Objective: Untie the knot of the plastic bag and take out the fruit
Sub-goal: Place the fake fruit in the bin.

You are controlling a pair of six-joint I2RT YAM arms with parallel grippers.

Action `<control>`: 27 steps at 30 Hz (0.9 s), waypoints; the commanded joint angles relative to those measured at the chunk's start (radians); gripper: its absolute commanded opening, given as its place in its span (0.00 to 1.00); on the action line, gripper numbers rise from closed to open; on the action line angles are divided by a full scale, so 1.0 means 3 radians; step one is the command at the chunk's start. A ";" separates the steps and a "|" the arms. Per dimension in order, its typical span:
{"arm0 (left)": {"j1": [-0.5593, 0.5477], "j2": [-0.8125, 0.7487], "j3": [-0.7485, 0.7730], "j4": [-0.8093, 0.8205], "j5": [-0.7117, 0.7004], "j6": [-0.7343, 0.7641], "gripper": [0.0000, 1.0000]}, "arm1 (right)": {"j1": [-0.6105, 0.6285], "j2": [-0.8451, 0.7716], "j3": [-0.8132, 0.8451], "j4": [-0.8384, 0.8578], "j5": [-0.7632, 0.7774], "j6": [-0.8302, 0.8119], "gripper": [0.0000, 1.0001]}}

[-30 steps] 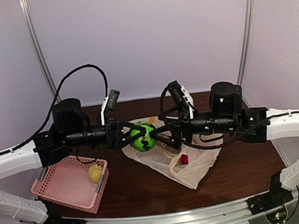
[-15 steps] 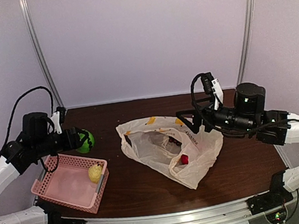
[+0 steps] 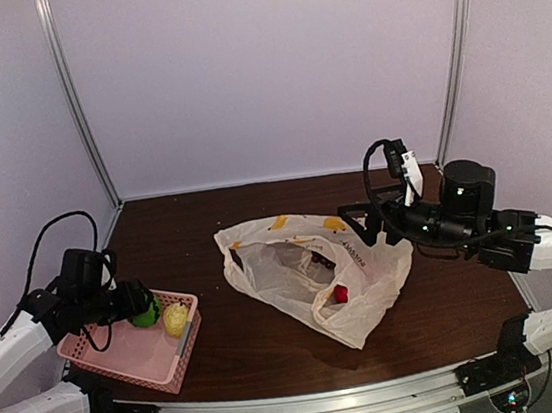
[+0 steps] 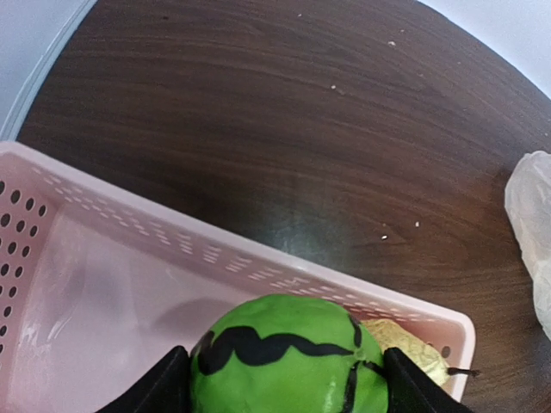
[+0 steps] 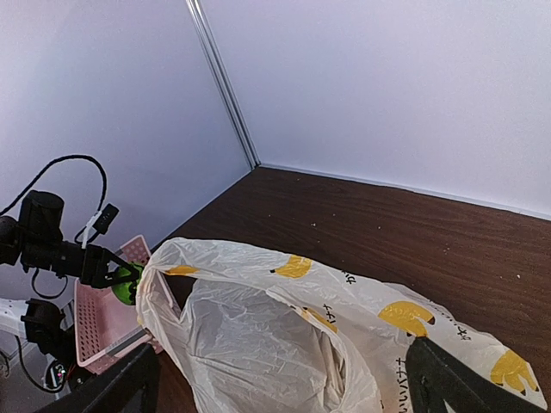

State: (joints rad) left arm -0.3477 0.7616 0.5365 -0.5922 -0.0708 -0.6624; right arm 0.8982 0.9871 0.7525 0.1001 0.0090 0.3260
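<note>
The plastic bag (image 3: 309, 273) lies open in the middle of the table, its mouth gaping toward the left; no knot shows. Inside it I see a small red piece (image 3: 340, 293) and dark grapes (image 3: 308, 259). My left gripper (image 3: 139, 306) is shut on the green striped ball (image 4: 288, 357), holding it just inside the pink basket (image 4: 215, 249), next to a yellow pear (image 4: 415, 354). My right gripper (image 3: 360, 218) is open and empty above the bag's right side; in its wrist view the bag (image 5: 284, 327) fills the space between the fingers (image 5: 448, 383).
The pink perforated basket (image 3: 122, 348) stands at the front left, near the table's edge, with the yellow pear (image 3: 175, 320) in its right end. The purple back wall and metal corner posts close the table in behind.
My left gripper carried the green ball from the bag's mouth to the left and down into the basket. My right gripper drew back to the right, off the bag's mouth.
</note>
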 commanded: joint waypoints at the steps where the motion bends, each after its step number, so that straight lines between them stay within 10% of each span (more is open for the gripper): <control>1: 0.0024 -0.0047 -0.0176 0.0259 -0.0248 -0.0147 0.59 | -0.0032 -0.0100 -0.0068 -0.0011 0.0060 0.0049 1.00; 27: 0.0029 -0.0032 -0.0717 0.0944 -0.0219 -0.0343 0.70 | -0.0055 -0.0070 -0.0053 -0.0017 -0.0004 0.0073 1.00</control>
State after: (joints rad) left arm -0.3473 0.7410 0.3344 -0.3683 -0.1349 -0.7589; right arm 0.8894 0.9630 0.7452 0.1001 0.0082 0.3428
